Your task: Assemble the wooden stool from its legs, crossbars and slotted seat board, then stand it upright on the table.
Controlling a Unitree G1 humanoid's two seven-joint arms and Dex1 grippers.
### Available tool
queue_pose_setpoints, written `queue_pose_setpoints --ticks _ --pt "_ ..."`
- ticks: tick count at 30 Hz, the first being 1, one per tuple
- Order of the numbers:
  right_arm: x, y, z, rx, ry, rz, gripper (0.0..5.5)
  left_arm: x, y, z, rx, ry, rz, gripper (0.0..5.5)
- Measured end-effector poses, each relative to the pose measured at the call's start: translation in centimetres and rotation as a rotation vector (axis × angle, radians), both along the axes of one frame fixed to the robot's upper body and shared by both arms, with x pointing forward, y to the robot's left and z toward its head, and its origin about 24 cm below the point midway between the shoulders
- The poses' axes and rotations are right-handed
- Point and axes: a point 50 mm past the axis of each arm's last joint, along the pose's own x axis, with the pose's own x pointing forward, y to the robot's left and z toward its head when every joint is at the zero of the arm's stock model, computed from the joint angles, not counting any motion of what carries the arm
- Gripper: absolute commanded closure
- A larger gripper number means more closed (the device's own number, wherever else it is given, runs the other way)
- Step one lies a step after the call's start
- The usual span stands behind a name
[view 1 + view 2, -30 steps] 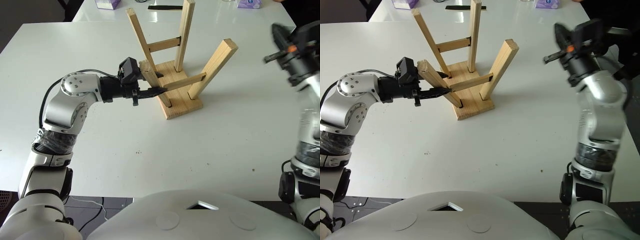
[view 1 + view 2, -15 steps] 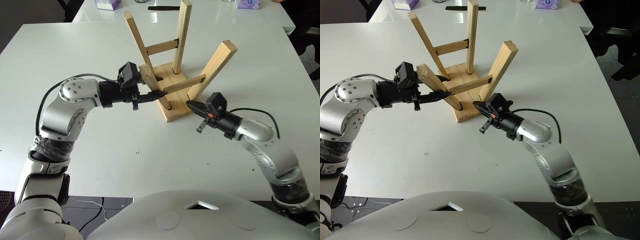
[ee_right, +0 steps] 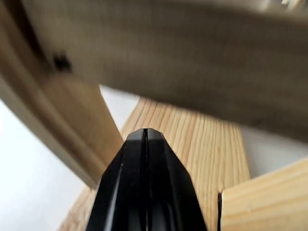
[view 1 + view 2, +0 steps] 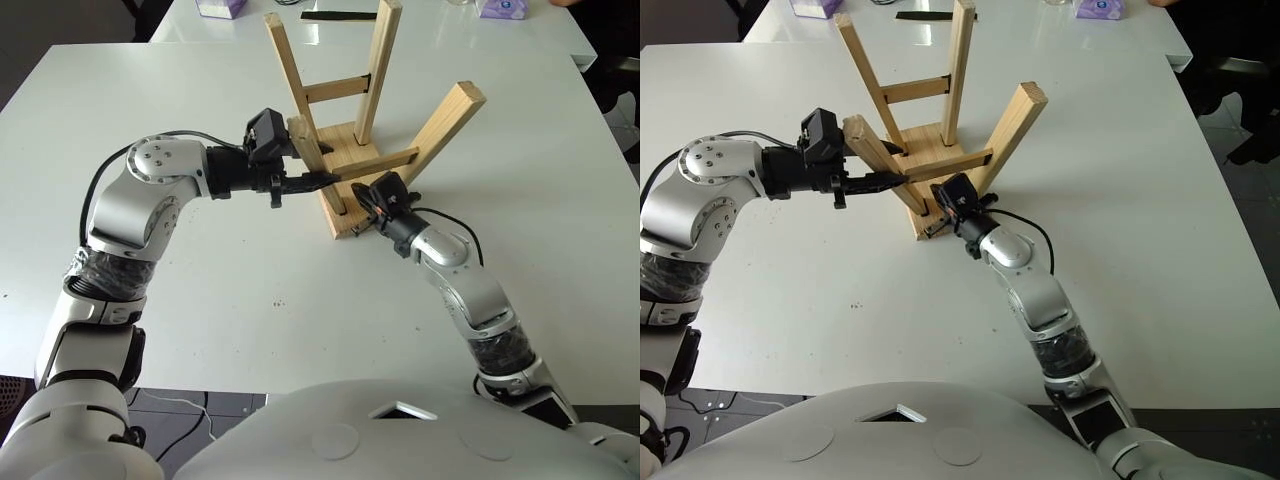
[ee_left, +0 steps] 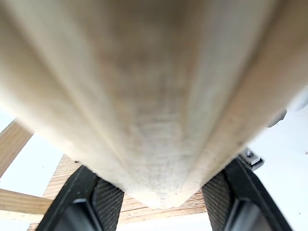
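Observation:
The wooden stool stands upside down on the white table, its seat board (image 4: pixel 343 150) flat and its legs pointing up. Two crossbars (image 4: pixel 335 90) (image 4: pixel 388 161) join the legs. My left gripper (image 4: pixel 318 180) is shut on the near left leg (image 4: pixel 303 140), and that leg (image 5: pixel 154 96) sits between the black fingers (image 5: pixel 103 202). My right gripper (image 4: pixel 362 205) is shut with nothing in it, at the seat board's near end under the lower crossbar. Its closed tips (image 3: pixel 146 132) point over the board (image 3: pixel 202 144), beside the leg (image 3: pixel 57 120).
Two small purple boxes (image 4: pixel 218 8) (image 4: pixel 497 8) and a flat black object (image 4: pixel 330 15) lie at the table's far edge. The table's right edge (image 4: pixel 610 130) is well away from the stool. Open tabletop lies in front of the stool.
My right arm has swung down from high on the right to the stool's near end. My left gripper has stayed shut on the leg.

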Motion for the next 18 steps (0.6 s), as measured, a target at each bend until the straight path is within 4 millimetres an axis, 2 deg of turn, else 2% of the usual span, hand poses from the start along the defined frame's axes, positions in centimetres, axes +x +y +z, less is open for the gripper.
queue_pose_setpoints --ticks 16,18 --pt "-0.62 -0.44 -0.08 0.168 0.066 -0.011 5.50 0.22 0.10 -0.20 -0.002 0.007 0.005 3.45" --pt "-0.67 -0.33 -0.18 0.118 0.048 0.002 5.50 0.26 0.16 -0.30 -0.002 0.009 0.008 3.45"
